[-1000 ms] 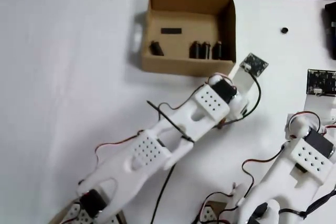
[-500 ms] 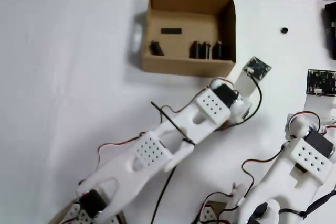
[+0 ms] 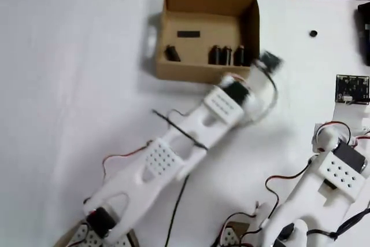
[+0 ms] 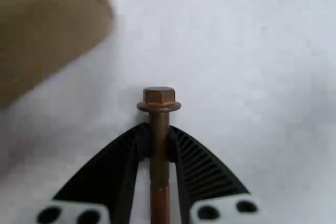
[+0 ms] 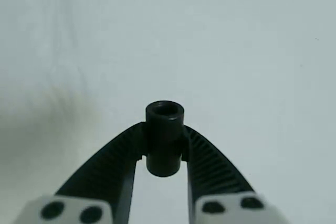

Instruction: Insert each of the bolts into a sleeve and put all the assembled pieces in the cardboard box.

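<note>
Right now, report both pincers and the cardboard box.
Left pincer shut on copper hex-head bolt. Right pincer shut on black cylindrical sleeve. Bolt not yet in sleeve. Brown cardboard box holds several dark pieces.

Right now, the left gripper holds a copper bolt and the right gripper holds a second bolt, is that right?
No. The left gripper does hold a copper bolt, but the right gripper is shut on a black sleeve, not a second bolt; the right wrist view shows its hollow end.
</note>
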Action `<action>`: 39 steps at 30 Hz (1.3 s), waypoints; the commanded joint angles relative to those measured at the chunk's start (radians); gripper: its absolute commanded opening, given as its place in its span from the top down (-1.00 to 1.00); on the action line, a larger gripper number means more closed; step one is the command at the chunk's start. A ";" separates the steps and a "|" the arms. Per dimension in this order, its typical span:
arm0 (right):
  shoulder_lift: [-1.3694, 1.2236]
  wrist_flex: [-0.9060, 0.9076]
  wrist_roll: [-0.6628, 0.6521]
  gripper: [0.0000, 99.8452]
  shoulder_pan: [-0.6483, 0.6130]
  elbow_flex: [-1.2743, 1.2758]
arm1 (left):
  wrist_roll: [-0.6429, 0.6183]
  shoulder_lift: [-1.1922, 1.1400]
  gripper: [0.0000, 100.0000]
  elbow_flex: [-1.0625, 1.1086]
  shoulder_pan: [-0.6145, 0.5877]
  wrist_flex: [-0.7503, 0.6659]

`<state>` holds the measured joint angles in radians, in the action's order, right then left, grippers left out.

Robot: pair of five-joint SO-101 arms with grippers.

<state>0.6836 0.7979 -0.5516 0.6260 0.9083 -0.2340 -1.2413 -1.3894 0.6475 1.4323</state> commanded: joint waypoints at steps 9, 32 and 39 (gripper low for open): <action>0.294 -0.027 0.267 0.96 -0.493 0.094 | 0.008 0.417 0.95 -0.280 -0.264 0.354; 0.260 -0.160 0.519 0.96 -1.006 0.222 | 0.021 1.542 0.96 1.239 -0.361 0.106; 0.259 -0.168 0.637 0.96 -1.162 0.270 | 0.023 1.919 0.96 1.747 -0.437 -0.193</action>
<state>0.9459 0.6337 0.0591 -0.4925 1.1753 -0.2171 0.4971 0.1864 0.2302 1.3694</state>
